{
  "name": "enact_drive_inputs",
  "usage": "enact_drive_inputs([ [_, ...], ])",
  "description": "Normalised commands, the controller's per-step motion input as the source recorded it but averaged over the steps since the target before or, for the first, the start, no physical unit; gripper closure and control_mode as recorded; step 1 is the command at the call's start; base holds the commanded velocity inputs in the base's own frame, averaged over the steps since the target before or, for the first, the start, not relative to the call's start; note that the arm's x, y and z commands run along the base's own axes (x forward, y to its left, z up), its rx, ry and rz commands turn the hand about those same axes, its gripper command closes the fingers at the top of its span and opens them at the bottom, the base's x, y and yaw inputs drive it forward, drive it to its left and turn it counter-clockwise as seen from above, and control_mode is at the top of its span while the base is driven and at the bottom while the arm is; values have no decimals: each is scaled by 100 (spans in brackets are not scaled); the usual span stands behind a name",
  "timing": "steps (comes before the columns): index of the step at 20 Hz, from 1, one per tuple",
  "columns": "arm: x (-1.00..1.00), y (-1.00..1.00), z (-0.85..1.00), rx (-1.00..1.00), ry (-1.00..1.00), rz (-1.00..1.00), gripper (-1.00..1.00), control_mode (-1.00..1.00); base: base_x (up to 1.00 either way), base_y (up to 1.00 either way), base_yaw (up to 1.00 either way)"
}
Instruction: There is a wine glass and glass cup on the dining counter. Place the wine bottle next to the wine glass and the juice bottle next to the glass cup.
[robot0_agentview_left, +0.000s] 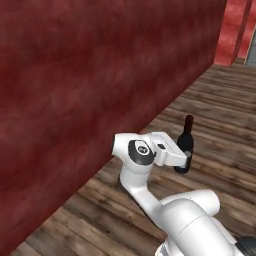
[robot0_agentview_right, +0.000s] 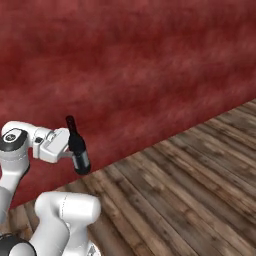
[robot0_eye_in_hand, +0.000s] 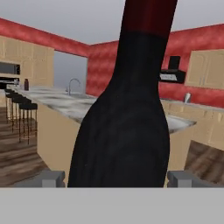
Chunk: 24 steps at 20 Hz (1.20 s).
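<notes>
The hand (robot0_agentview_right: 74, 152) grips the wine bottle (robot0_agentview_right: 77, 147) low on its body, upright and clear of the wood floor (robot0_agentview_right: 190, 190) beside the red wall (robot0_agentview_right: 125, 65), so top-heavy sway while driving to the distant table (robot0_eye_in_hand: 78, 107) could tip or slip it.

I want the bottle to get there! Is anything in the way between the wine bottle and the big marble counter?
Nothing visible. The gripper holds the wine bottle up off the floor, and in the hand view the bar stools by the dining counter stand off to the left.
</notes>
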Motion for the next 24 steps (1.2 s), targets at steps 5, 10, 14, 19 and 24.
enact_drive_inputs([
  [5, 0, 0, 0, 0, 0, 0, 100, 100, 75, 8, -24],
  [10, 0, 0, 0, 0, 0, 0, 100, 100, 81, -9, -11],
  [14, 0, 0, 0, 0, 0, 0, 100, 100, 68, -6, -27],
  [19, 0, 0, 0, 0, 0, 0, 100, 100, 49, -2, -49],
  [24, 0, 0, 0, 0, 0, 0, 100, 100, 39, 0, -60],
])
